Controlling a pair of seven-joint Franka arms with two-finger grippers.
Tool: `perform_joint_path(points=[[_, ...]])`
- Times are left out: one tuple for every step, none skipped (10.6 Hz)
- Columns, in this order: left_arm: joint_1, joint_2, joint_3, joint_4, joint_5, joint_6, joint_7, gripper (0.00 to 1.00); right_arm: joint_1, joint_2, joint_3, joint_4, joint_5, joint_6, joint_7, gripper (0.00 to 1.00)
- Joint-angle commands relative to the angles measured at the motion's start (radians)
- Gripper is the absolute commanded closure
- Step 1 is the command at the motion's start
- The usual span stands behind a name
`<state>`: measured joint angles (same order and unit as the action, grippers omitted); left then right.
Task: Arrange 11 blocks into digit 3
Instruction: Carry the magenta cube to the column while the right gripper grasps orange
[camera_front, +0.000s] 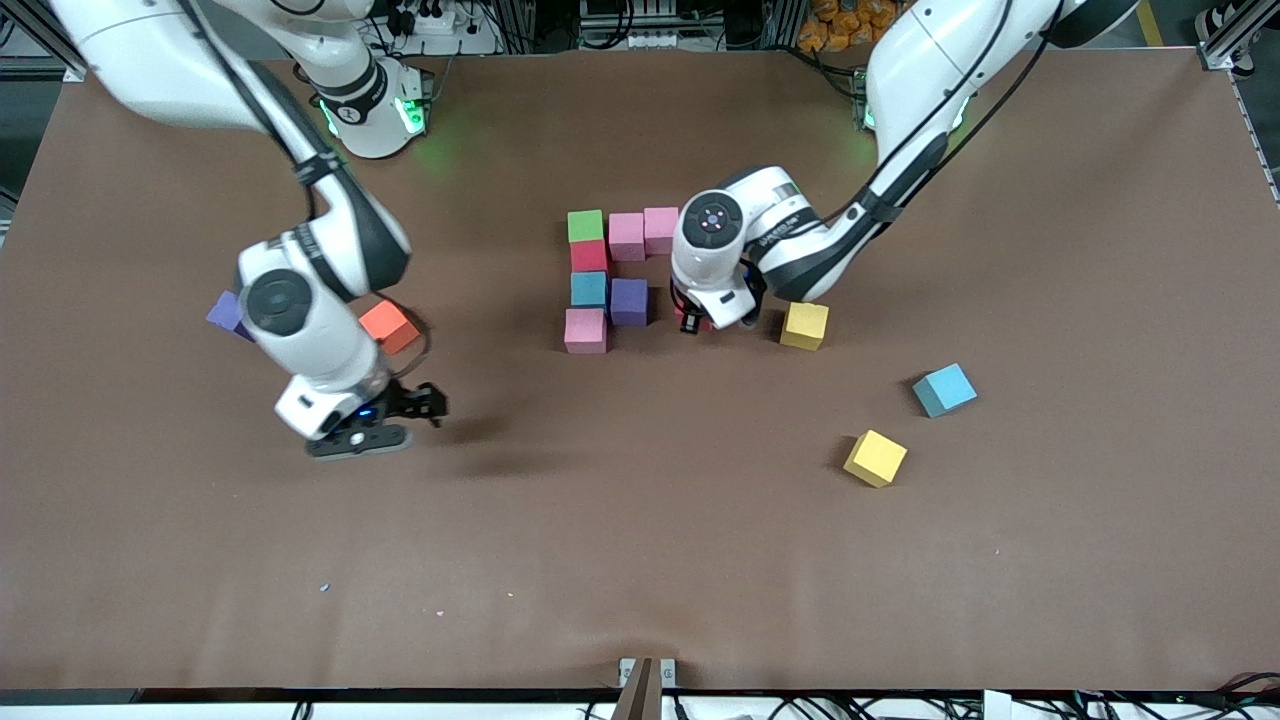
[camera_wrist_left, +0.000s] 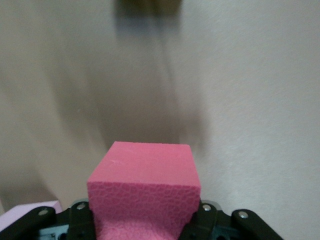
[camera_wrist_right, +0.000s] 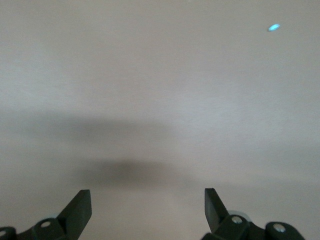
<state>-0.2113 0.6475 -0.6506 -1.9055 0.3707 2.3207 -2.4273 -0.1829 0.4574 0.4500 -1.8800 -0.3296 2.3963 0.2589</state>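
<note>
Looking down at the brown table (camera_front: 640, 560), we see a cluster of blocks near its middle, toward the edge where the robot bases stand. A green block (camera_front: 585, 226) starts a row with two pink blocks (camera_front: 627, 236) (camera_front: 661, 229) running toward the left arm's end. From the green one a column comes toward the front camera: a red block (camera_front: 589, 256), a light blue block (camera_front: 589, 289), then a third pink block (camera_front: 585, 330). A purple block (camera_front: 629, 301) sits just beside the light blue one.

We find the left gripper (camera_front: 697, 322) low over the table beside the purple block, clenched on a deep pink block (camera_wrist_left: 145, 192); in the left wrist view that cube fills the space between the fingers (camera_wrist_left: 80, 212). A yellow block (camera_front: 805, 325) lies just beside this gripper, toward the left arm's end.

Nearer the front camera and farther toward the left arm's end, a second light blue block (camera_front: 943, 389) and a second yellow block (camera_front: 875, 458) lie apart from each other and from the cluster.

Toward the right arm's end, an orange block (camera_front: 389, 326) and another purple block (camera_front: 228, 314) show partly from under the right arm. We see the right gripper (camera_front: 405, 415) over bare table, nearer the front edge than those two; its fingers (camera_wrist_right: 80, 210) are spread wide with nothing between them, and that arm is moving.
</note>
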Motion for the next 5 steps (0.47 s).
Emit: perform_joint_path(points=[[-0.02, 0.035, 0.005, 0.029, -0.015, 0.031, -0.056, 1.0, -0.062, -0.003, 0.032, -0.021, -0.008, -0.008, -0.129, 0.0], [-0.032, 0.049, 0.009, 0.039, -0.012, 0.06, -0.09, 1.0, -0.099, -0.002, 0.032, -0.03, -0.008, -0.008, -0.211, 0.0], [-0.039, 0.058, 0.011, 0.039, -0.006, 0.083, -0.113, 1.0, -0.125, -0.002, 0.042, -0.057, -0.006, -0.008, -0.272, 0.0], [-0.04, 0.063, 0.011, 0.039, -0.004, 0.088, -0.127, 1.0, -0.144, -0.012, 0.065, -0.097, -0.006, -0.005, -0.292, 0.0], [-0.043, 0.064, 0.011, 0.039, -0.004, 0.089, -0.136, 1.0, -0.138, -0.041, 0.07, -0.153, -0.005, 0.004, -0.291, 0.0]])
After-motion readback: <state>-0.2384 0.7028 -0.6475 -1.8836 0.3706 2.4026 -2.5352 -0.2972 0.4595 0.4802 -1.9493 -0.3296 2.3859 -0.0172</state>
